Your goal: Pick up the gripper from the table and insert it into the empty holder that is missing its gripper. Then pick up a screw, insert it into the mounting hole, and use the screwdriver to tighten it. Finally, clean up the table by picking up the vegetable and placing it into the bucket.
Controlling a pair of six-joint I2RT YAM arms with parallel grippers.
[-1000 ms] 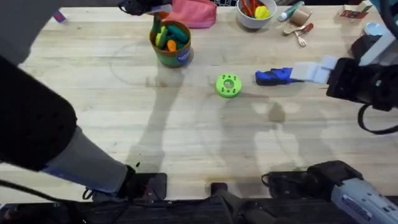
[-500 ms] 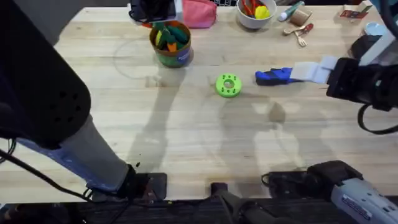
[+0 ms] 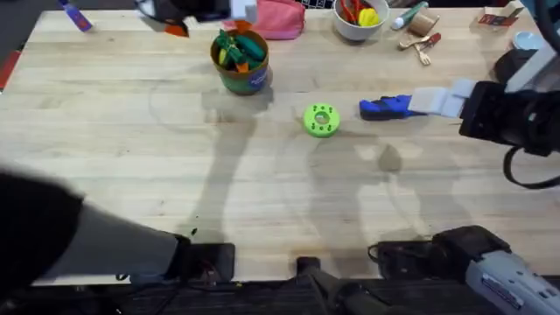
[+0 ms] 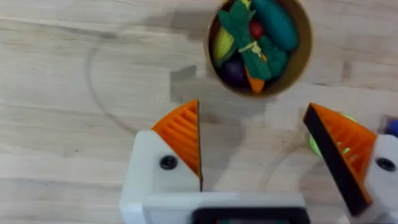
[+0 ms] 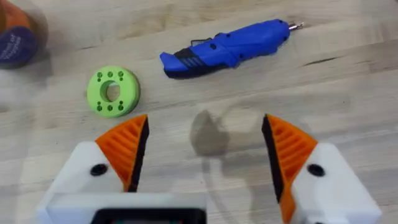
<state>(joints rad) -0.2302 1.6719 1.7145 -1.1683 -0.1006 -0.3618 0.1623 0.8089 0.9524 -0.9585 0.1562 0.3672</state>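
Wooden tabletop [image 3: 131, 166], light planks. Bucket [image 3: 241, 59]: round, standing at the far centre-left, filled with toy produce; the vegetable [image 4: 247, 45], dark green and leafy with a tied bunch, lies on top of the contents inside it. Lime-green disc with holes [image 3: 321, 120]: flat on the tabletop near the middle, apart from the bucket. Screwdriver [image 3: 385, 107]: bright blue, lying on its side just right of the disc, not touching it, its thin metal tip bare in the right wrist view. Left gripper [image 4: 256, 144]: above the tabletop beside the bucket, orange ribbed pads spread wide, nothing between them. Right gripper [image 5: 205, 149]: above bare wood near the disc and screwdriver, pads likewise well apart, nothing held. White bowl [image 3: 360, 19] of toy food at the far edge.
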